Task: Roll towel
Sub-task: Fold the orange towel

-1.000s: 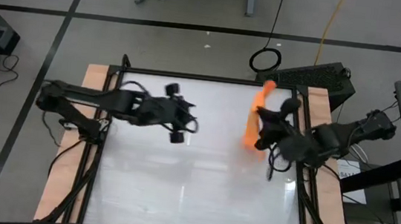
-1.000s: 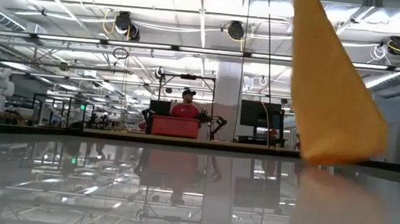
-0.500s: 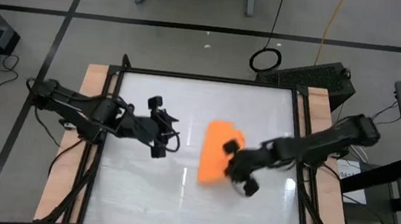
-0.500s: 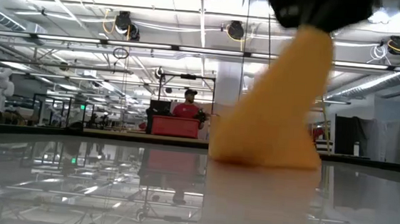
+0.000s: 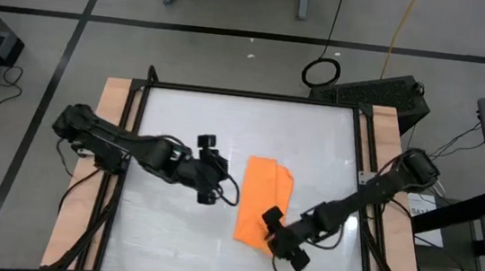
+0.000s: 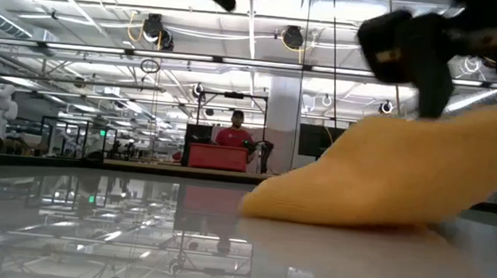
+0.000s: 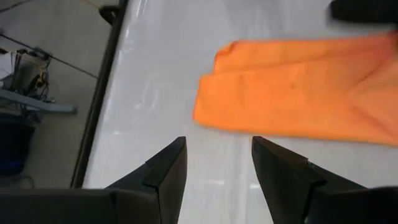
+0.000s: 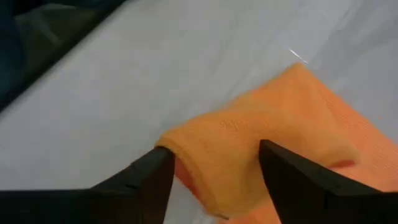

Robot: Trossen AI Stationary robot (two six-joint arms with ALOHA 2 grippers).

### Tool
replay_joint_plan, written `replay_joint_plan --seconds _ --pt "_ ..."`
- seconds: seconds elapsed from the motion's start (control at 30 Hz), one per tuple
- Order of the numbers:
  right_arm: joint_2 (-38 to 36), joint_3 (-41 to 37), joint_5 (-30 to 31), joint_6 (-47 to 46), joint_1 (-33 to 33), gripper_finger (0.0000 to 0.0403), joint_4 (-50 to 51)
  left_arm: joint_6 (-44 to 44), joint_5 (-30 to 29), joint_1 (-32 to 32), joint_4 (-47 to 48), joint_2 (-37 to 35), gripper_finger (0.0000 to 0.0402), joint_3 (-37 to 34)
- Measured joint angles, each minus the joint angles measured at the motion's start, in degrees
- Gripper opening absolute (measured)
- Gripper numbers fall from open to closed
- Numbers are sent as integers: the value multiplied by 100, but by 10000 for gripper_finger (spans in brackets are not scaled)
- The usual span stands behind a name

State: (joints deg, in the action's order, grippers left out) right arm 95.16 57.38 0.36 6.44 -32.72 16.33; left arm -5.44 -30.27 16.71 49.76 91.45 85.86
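The towel (image 5: 264, 203) lies on the white tabletop (image 5: 181, 120), a little right of centre, spread in an elongated, loosely folded patch with one flap doubled over along its far side; it is laid out but not yet rolled. My right hand (image 5: 279, 238) sits at the towel's near corner with its fingers spread wide, and in its wrist view that corner (image 8: 249, 149) bunches up between the two fingers without being pinched. My left hand (image 5: 210, 170) hovers just beside the towel's left edge, fingers parted to a moderate gap and holding nothing; its wrist view shows the towel's edge (image 7: 298, 93) ahead of the fingertips and bare tabletop between them. From the low view the cloth (image 6: 378, 185) rises in a soft hump toward the right, so it does not lie fully flat. I judge the step in hand to be the laying-out, with the rolling itself still to begin. The next move, as I read it, calls for flattening the hump, pinching one short end, and turning it over onto itself while the other hand steadies the cloth. No containers appear on the tabletop.
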Motion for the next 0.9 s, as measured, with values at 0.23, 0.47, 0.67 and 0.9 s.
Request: replay_joint_plan --seconds 0.23,0.47,0.67,0.9 --pt "-382 277 107 -127 -564 223 17 470 337 -273 -454 1126 187 0" --pt "-369 280 1135 -387 -757 200 694 1069 1382 -620 -1795 2283 187 0" --pt "-357 87 2082 -1641 -685 189 1325 1433 1918 -794 -2364 2798 187 0" --pt "-355 -960 2301 -2562 -465 171 376 1732 2686 -927 -2923 2890 187 7"
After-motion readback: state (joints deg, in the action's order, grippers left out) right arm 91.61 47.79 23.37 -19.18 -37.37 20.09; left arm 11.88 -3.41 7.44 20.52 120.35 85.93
